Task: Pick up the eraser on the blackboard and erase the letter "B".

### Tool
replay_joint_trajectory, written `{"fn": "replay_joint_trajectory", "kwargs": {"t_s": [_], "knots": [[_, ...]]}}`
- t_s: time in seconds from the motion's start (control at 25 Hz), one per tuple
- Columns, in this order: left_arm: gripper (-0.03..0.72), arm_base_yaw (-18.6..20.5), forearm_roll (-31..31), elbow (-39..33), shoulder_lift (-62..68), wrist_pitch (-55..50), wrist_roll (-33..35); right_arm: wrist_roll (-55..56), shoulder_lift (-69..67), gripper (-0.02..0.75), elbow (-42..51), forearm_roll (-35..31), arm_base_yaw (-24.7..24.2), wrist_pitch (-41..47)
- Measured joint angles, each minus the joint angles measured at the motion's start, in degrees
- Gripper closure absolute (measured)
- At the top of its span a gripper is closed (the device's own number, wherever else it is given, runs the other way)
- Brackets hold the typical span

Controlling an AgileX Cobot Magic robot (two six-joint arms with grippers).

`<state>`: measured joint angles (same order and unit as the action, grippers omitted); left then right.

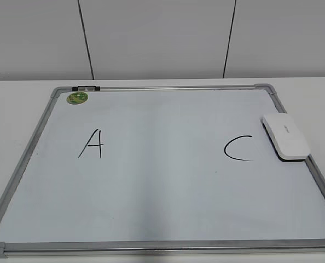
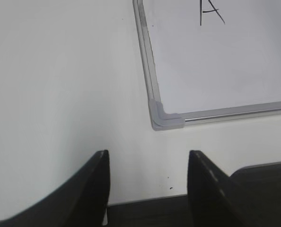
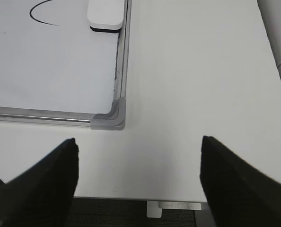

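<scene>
Nearest, only in the wrist views: both grippers sit off the near edge of the white surface [image 1: 9, 104], neither shows in the exterior view. Left gripper [image 2: 149, 163] jaws parted, moderate gap, nothing between them, bare surface below. Right gripper [image 3: 139, 156] jaws spread wider, also holding nothing.

Just beyond the left gripper, the left wrist view shows the near-left grey corner cap [image 2: 164, 118] of the blackboard [image 1: 162, 247] and the lower strokes of the letter A [image 2: 210, 12]. Right wrist view shows the near-right corner cap [image 3: 113, 118], dark smudges along the inside of the right frame rail, and the floor past the surface's near edge; exterior view shows only a sliver of that cap.

Further out, exterior view gives the whole board lying flat on the surface. A [image 1: 92, 144] on the left, C [image 1: 238, 149] on the right, blank white stretch between them: no letter B visible in any view.

The eraser [image 1: 285, 136] lies flat on the board at the right side, just right of the C, its right edge against or over the right frame rail, dark underside showing at its near end. Right wrist view catches only its near end [image 3: 105, 14].

Far-left corner: round green sticker [image 1: 77, 98], and a small dark clip [image 1: 86, 87] on the far frame rail. Exterior view only. Grey wall panels [image 1: 162, 38] behind.
</scene>
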<state>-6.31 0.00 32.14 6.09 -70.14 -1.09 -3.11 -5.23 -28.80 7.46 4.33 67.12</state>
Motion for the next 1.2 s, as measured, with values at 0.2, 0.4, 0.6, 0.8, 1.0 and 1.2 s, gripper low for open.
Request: {"fn": "replay_joint_trajectory", "kwargs": {"t_s": [0.2,0.4,0.6,0.8,1.0,1.2], "knots": [[0.284,0.0,0.0,-0.5,0.0,1.8,0.0,0.1,0.0,0.144,0.4,0.0,0.0,-1.0],[0.284,0.0,0.0,-0.7,0.0,3.2,0.0,0.1,0.0,0.145,0.4,0.0,0.0,-1.2],[0.284,0.0,0.3,-2.5,0.0,6.2,0.0,0.1,0.0,0.145,0.4,0.0,0.0,-1.3],[0.284,0.0,0.3,-2.5,0.0,6.7,0.0,0.1,0.0,0.145,0.4,0.0,0.0,-1.3],[0.309,0.0,0.4,-2.5,0.0,6.7,0.0,0.1,0.0,0.146,0.4,0.0,0.0,-1.3],[0.337,0.0,0.4,-2.5,0.0,6.8,0.0,0.2,0.0,0.146,0.4,0.0,0.0,-1.3]]}}
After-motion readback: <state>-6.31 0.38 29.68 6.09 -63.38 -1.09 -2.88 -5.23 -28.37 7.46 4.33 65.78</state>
